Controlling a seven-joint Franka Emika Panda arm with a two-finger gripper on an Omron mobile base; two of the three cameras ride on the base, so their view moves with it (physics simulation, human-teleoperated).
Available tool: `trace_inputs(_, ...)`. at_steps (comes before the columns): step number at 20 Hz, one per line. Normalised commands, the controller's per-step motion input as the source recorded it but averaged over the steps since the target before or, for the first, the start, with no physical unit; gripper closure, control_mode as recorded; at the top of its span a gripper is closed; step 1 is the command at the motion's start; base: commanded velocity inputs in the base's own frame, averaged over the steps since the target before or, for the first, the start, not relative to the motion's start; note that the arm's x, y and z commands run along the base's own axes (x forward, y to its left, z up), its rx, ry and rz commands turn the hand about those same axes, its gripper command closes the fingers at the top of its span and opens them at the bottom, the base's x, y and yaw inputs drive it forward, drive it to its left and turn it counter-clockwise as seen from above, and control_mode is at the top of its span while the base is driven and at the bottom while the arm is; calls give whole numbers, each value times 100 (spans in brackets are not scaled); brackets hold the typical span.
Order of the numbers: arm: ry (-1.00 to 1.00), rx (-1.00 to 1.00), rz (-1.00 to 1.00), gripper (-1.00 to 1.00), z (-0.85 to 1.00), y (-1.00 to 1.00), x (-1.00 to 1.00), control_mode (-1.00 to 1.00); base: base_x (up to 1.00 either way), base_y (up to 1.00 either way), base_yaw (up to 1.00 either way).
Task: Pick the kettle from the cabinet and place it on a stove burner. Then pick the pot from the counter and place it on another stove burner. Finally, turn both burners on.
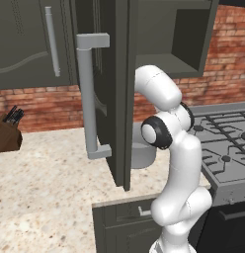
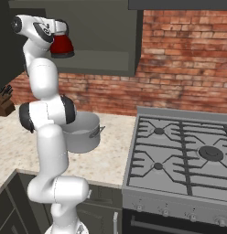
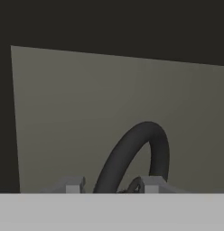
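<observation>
The small red kettle (image 2: 62,45) sits on the shelf of the open wall cabinet (image 2: 110,59), whose door (image 1: 114,99) swings out toward me. In the hand view, my gripper (image 3: 111,185) straddles the kettle's black loop handle (image 3: 132,153), one fingertip (image 3: 74,185) on each side. The jaws are partly closed, and a thin gap shows left of the handle. The grey pot (image 2: 83,132) stands on the beige counter (image 1: 45,178), partly behind my arm. The stove burners (image 2: 159,131) lie bare under black grates to the right.
A knife block (image 1: 6,131) stands at the counter's far left by the brick wall. The open door's long bar handle (image 1: 87,94) hangs over the counter. Knobs (image 2: 165,211) line the stove's front. A base cabinet front (image 1: 124,212) juts out beside my base.
</observation>
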Motion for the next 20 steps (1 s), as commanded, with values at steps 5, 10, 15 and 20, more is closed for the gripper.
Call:
trace_inputs(5, 5, 0, 0, 100, -6, 2, 0, -100, 0, 0, 0)
trace_inputs(10, 2, 0, 0, 100, -6, 0, 0, -100, 0, 0, 0)
trace_inputs(15, 0, 0, 0, 100, -1, 0, 0, -100, 0, 0, 0)
trace_inputs(20, 0, 0, 0, 100, 0, 0, 0, -100, 0, 0, 0)
